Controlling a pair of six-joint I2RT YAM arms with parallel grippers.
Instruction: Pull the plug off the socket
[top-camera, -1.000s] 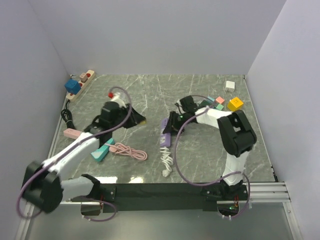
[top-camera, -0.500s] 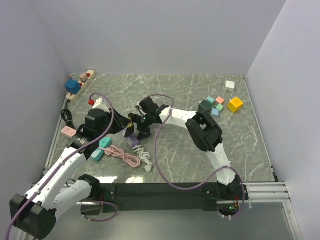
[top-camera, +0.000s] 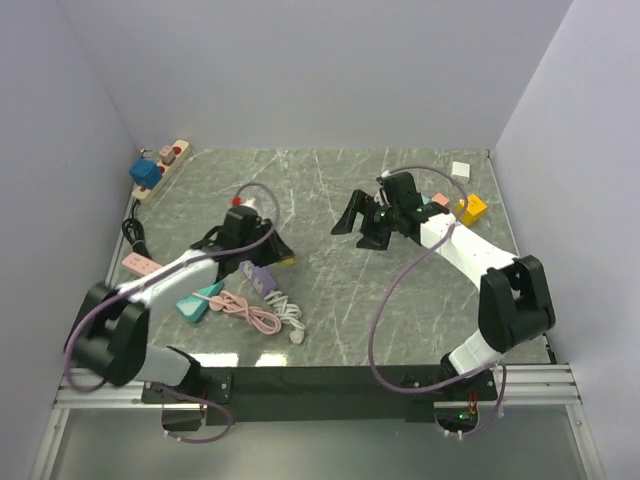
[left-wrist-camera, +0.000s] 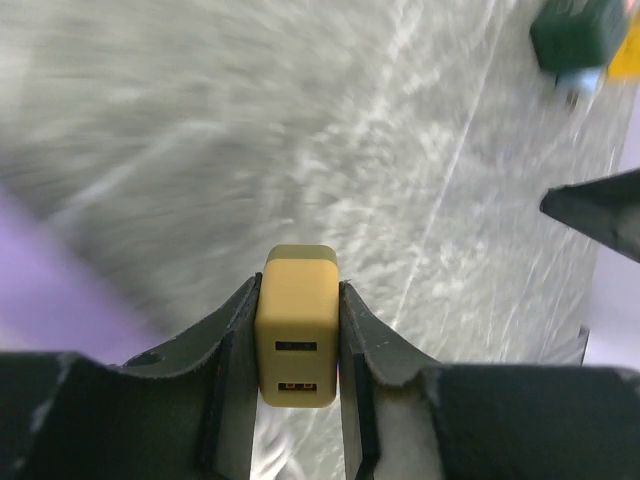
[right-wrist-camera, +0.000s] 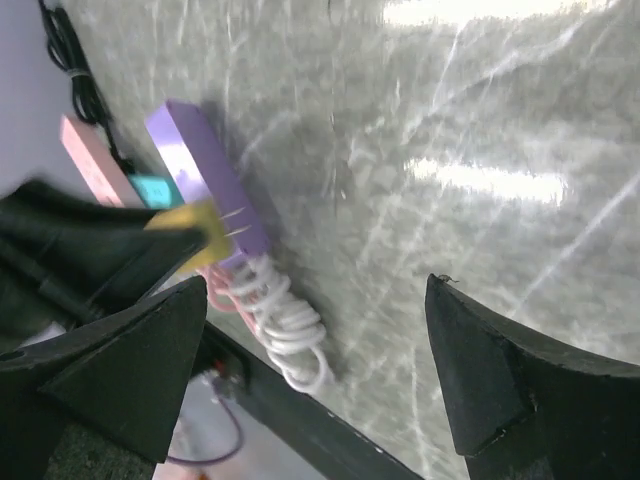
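My left gripper (left-wrist-camera: 297, 330) is shut on a yellow plug (left-wrist-camera: 297, 310), its two USB ports facing the wrist camera. In the top view the left gripper (top-camera: 280, 254) holds the plug (top-camera: 287, 260) just right of the purple socket strip (top-camera: 257, 276), which lies on the table. In the right wrist view the plug (right-wrist-camera: 188, 226) shows bare prongs beside the purple socket strip (right-wrist-camera: 203, 172). My right gripper (top-camera: 358, 228) hangs to the right of them, apart, with the fingers wide open and nothing between them (right-wrist-camera: 318, 283).
A white coiled cord (top-camera: 286, 310) trails from the purple strip, beside a pink cable (top-camera: 243, 308) and a teal strip (top-camera: 196, 302). A pink strip (top-camera: 141, 264) lies left. A beige power strip (top-camera: 163, 166) with a blue plug (top-camera: 145, 173) sits back left. Coloured blocks (top-camera: 471, 208) lie back right.
The right gripper has opened, let go of the purple socket strip and drawn away to the right. The left gripper still holds the yellow plug beside the strip.
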